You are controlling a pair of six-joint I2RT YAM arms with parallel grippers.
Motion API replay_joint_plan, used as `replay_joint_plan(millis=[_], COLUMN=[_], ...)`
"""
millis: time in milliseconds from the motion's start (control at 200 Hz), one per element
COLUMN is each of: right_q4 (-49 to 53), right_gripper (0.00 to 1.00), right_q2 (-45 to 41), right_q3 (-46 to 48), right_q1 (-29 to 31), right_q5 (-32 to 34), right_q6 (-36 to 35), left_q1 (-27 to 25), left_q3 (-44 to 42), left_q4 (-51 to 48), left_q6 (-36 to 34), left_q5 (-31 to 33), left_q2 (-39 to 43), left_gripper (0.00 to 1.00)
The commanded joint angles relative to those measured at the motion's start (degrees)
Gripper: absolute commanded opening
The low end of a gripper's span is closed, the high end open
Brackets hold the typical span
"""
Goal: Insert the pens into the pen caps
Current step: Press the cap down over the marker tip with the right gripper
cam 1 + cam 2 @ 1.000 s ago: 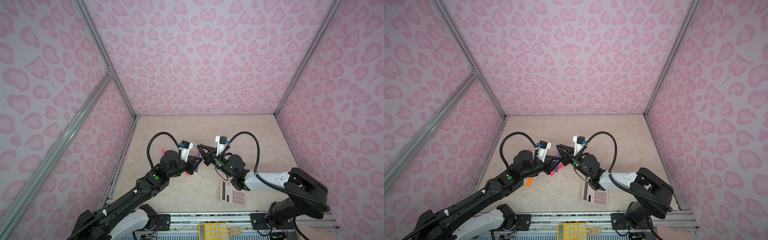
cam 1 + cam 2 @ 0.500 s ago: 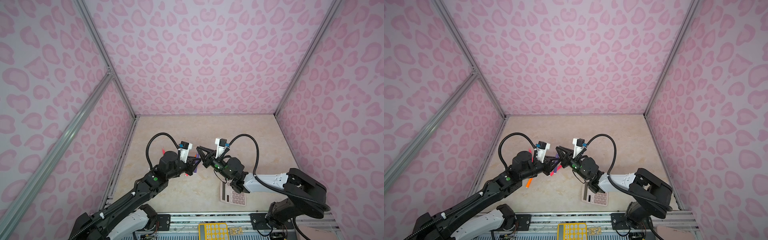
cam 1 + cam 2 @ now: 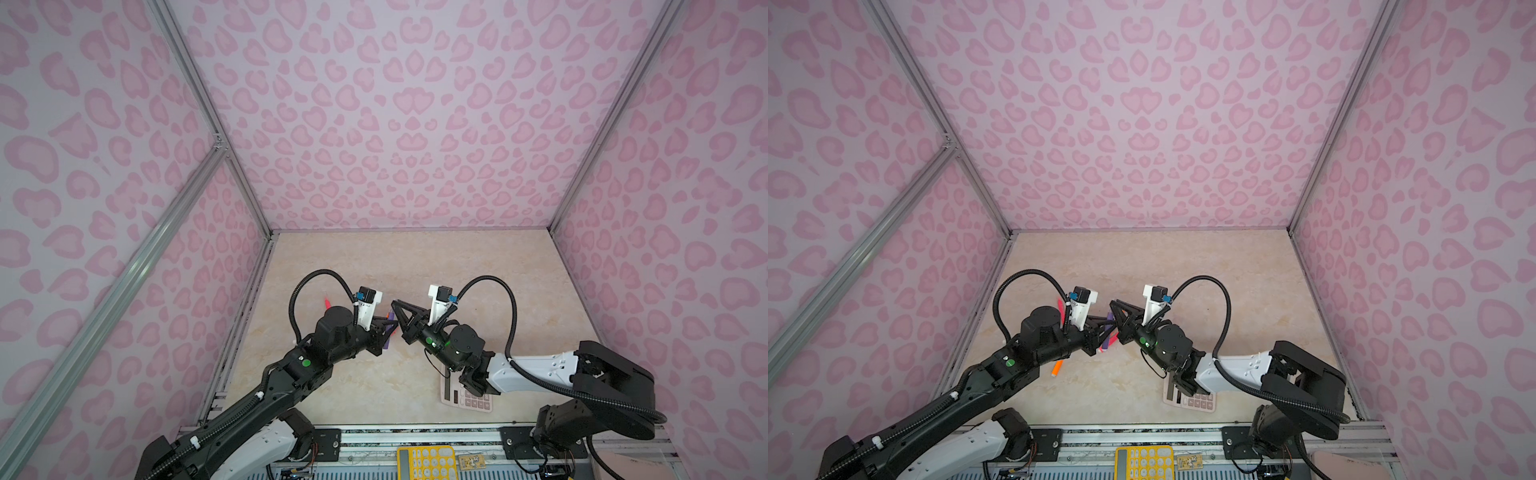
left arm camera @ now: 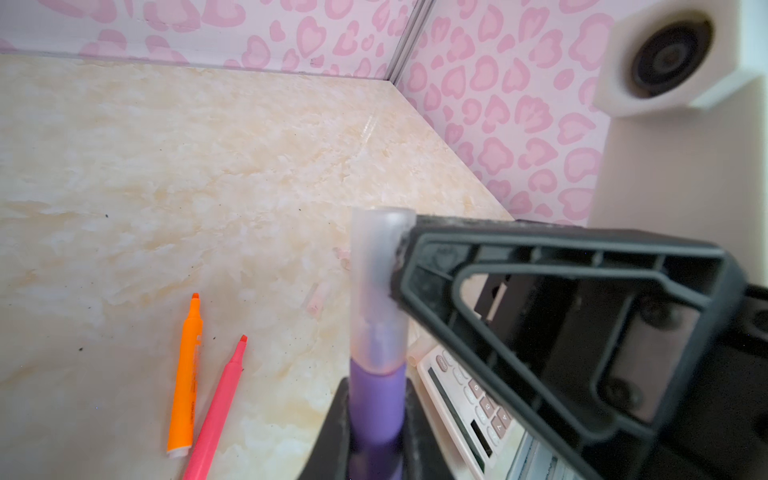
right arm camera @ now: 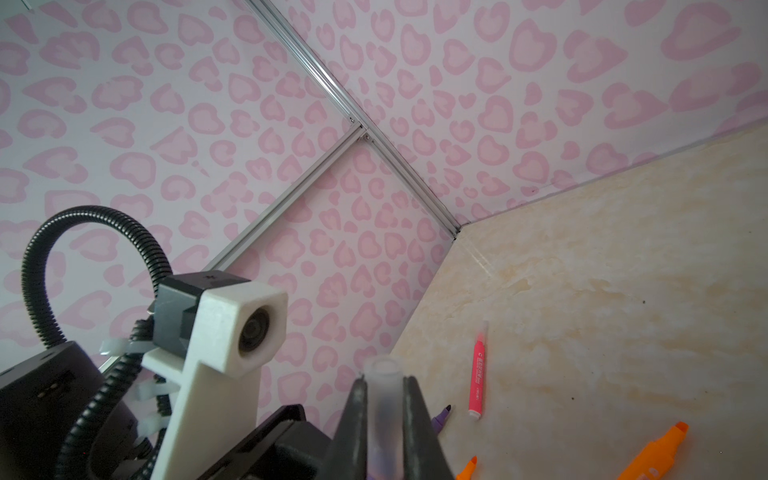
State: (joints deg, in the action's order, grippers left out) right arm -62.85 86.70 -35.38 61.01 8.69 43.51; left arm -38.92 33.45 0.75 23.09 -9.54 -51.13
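We count two grippers, and they meet above the middle of the table. The left gripper is closed on the barrel of one purple pen. The tip of this pen sits inside one clear cap, and the right gripper pinches that cap from both sides.

On the surface, the left wrist view shows one orange pen and just beside it one pink-red pen, both uncapped, plus at least two faint loose caps. The right wrist view shows two orange pens, one lone pink-red pen and the tip of a second purple pen.

There are two calculators: a pink-white calculator partly under the right arm, and a yellow calculator before the table's near edge.

The table is beige with a marble pattern. Three walls with pink spots stand around it, joined by aluminium bars.
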Motion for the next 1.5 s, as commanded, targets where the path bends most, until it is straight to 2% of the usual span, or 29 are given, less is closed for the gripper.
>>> replay_joint_plan(millis=[0, 135, 180, 315, 470, 705, 935, 1190, 1500], right_q4=[-1.57, -0.68, -0.11, 3.16, 14.67, 25.49, 28.11, 27.33, 25.60], right_gripper=[0.01, 0.36, 0.44, 0.50, 0.59, 0.55, 0.53, 0.21, 0.09], right_q2=[0.92, 0.82, 0.60, -0.80, -1.96, 1.85, 3.90, 4.27, 3.66], right_q3=[-0.72, -1.44, -1.62, -2.79, -7.51, -16.33, -18.88, -18.53, -17.17], right_q1=[0.25, 0.16, -0.01, -1.36, -5.02, -9.47, -9.89, -9.94, -9.34], right_q5=[-1.64, -2.27, -2.57, -3.15, -5.58, -14.02, -16.77, -17.80, -18.47], right_q6=[-1.48, -2.32, -2.67, -3.24, -3.09, -2.72, -1.58, -0.71, -0.20], left_q1=[0.17, 0.16, 0.15, 0.16, 0.09, 0.07, -0.01, -0.01, -0.02], left_q3=[-0.19, -0.33, -0.24, -0.08, -0.04, 0.66, 0.86, 0.88, 1.34], left_q4=[2.77, 3.16, 3.16, 3.09, 3.57, 3.24, 2.78, 2.44, 1.60], left_q6=[0.32, 0.03, -0.06, -0.24, -0.24, -0.50, -0.68, -0.65, -0.32], left_q5=[3.77, 2.76, 2.61, 2.50, 1.42, 1.10, 1.68, 2.26, 4.45], left_q2=[0.55, 0.78, 0.77, 0.33, -0.83, -2.47, -1.99, -1.76, -2.72], left_gripper=[0.03, 0.03, 0.03, 0.03, 0.03, 0.03, 0.03, 0.03, 0.03])
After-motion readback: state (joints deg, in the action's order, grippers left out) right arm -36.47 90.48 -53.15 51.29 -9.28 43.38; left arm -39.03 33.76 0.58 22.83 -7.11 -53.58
